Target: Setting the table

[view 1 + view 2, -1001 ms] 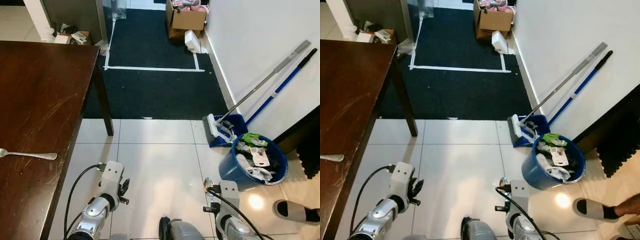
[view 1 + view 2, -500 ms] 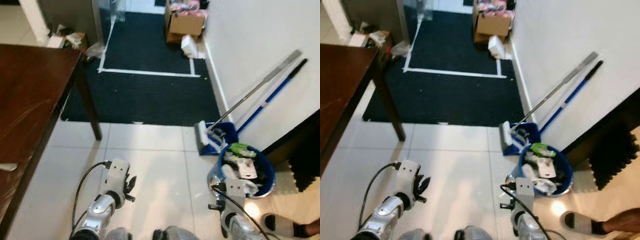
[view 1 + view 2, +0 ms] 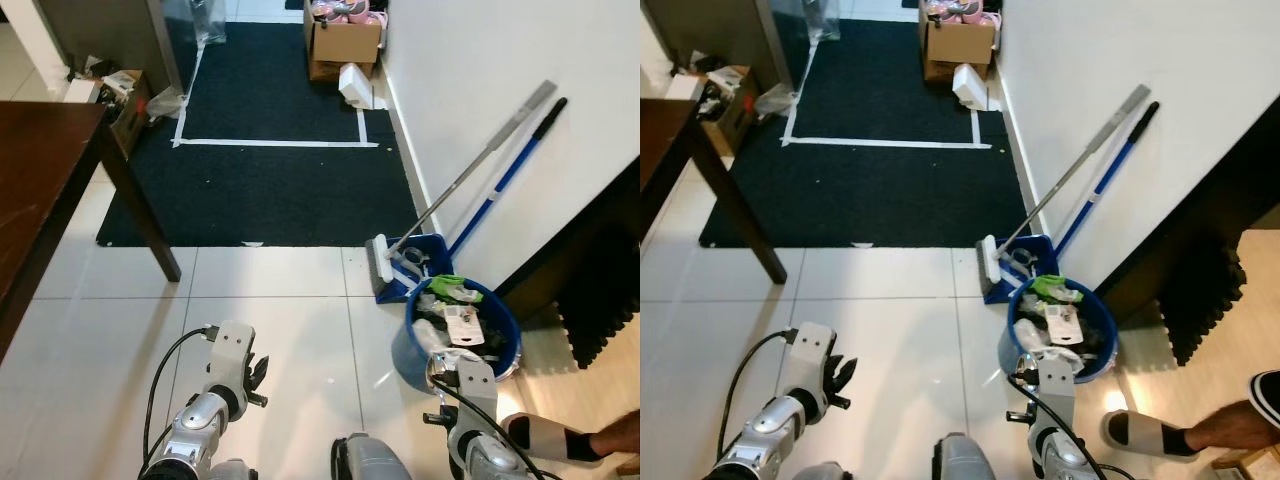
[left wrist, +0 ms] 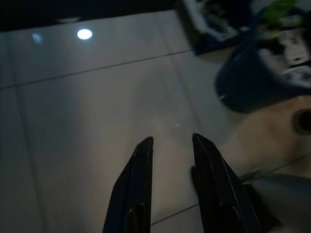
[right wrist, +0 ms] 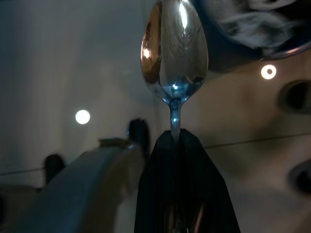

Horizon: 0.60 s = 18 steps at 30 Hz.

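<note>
The setting looked barely begun: the right gripper (image 5: 174,138) had its fingers clamped on a spoon (image 5: 175,48), carried low over the floor beside the blue bucket (image 3: 410,345), well apart from the desk (image 3: 40,190). The spoon seemed polished steel, bowl outward. The left gripper (image 4: 170,145) hung with fingers parted, empty.

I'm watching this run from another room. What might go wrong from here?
The right gripper pinches the spoon only at its thin handle, so it may twist or slip out. The blue bucket sits close beside that arm and might get bumped. A person's sandalled foot is near the robot and risks being stepped on.
</note>
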Tool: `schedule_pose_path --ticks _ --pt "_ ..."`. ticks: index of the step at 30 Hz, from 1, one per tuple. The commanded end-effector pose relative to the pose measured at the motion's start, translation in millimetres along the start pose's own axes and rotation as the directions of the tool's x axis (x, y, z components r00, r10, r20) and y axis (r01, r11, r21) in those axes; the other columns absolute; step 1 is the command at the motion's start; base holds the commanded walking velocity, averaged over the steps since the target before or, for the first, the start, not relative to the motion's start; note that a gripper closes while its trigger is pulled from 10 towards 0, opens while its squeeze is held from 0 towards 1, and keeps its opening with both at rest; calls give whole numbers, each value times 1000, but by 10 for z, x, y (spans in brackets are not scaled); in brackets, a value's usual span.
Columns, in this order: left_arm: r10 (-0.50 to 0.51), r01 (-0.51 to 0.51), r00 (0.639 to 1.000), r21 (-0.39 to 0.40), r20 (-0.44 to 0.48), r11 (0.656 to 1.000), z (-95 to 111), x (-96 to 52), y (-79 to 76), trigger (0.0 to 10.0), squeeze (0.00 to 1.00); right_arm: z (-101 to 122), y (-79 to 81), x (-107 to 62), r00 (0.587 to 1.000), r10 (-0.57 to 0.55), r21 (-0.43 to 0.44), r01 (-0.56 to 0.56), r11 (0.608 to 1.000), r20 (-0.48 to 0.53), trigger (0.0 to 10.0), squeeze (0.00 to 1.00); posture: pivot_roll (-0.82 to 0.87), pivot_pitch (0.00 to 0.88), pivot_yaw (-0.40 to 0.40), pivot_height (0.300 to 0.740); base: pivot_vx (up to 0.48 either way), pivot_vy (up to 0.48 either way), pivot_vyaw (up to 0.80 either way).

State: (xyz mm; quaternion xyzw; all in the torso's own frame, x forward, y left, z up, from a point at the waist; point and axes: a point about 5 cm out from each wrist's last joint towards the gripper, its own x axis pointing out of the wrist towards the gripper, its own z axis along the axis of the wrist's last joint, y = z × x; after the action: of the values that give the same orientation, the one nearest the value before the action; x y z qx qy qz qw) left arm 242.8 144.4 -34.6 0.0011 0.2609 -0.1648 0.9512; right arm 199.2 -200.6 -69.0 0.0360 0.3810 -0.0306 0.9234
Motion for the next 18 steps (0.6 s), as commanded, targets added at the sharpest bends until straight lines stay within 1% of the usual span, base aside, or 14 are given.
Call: schedule_pose_path --ticks 1,13,15,18 --pt "9 -8 1000 2 -29 1000 -75 -34 26 10000 0 -65 18 -14 1000 6 1 -6 1000 -20 10000 0 41 73 -26 740 0 0 0" --pt "30 -29 999 36 -30 999 -97 -54 52 10000 0 -75 19 -16 1000 6 -3 -6 1000 -22 10000 0 41 67 -24 740 0 0 0" --pt "46 -44 998 55 -33 998 -115 -64 56 10000 0 -81 18 -19 1000 5 -3 -5 1000 -23 10000 0 42 75 -25 740 0 0 0" --pt "70 -68 996 42 -54 997 -163 -78 64 10000 0 -93 14 -24 1000 3 -6 -3 1000 -25 10000 0 46 74 -26 740 0 0 0"
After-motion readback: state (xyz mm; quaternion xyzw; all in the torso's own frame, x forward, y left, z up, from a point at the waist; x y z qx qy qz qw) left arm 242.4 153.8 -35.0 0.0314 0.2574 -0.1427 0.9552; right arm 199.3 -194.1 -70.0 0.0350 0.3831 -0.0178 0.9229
